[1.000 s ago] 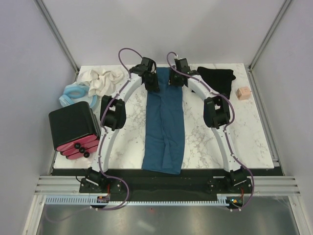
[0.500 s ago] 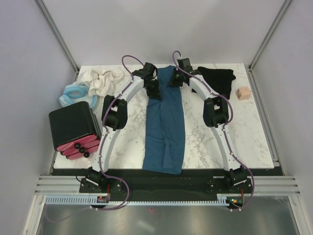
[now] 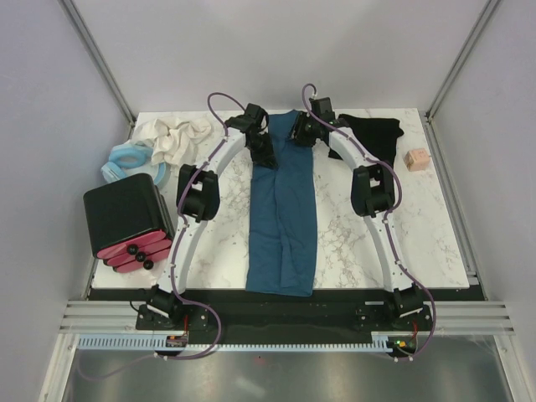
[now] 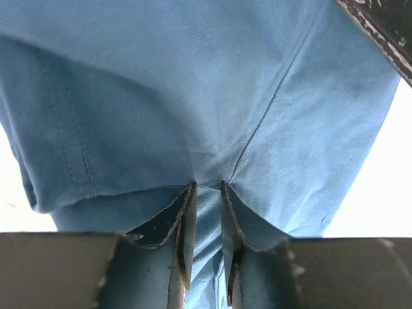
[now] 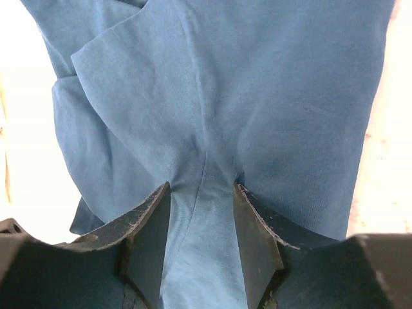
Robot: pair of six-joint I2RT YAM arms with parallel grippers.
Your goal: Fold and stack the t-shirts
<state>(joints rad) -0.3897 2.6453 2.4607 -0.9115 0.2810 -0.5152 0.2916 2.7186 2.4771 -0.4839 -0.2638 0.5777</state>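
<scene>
The teal-blue t-shirt [image 3: 283,209] lies as a long narrow strip down the middle of the marble table [image 3: 419,234]. Its far end lies between the two grippers. My left gripper [image 3: 265,152] is opening over that end's left side, and in the left wrist view the fingers [image 4: 208,187] stand slightly apart on the teal cloth [image 4: 193,96]. My right gripper [image 3: 303,132] is open over the right side; its jaws [image 5: 201,187] stand wider, with a bunched fold of the shirt [image 5: 225,84] between them. The black t-shirt [image 3: 373,134] lies crumpled at the back right.
A black box with a red base [image 3: 127,219] stands at the left edge. Behind it lie a pale blue ring [image 3: 126,159] and a cream cloth [image 3: 172,138]. A small pink cube [image 3: 414,159] sits at the far right.
The shirt's far end lies about where it did before. The near end has stayed put.
</scene>
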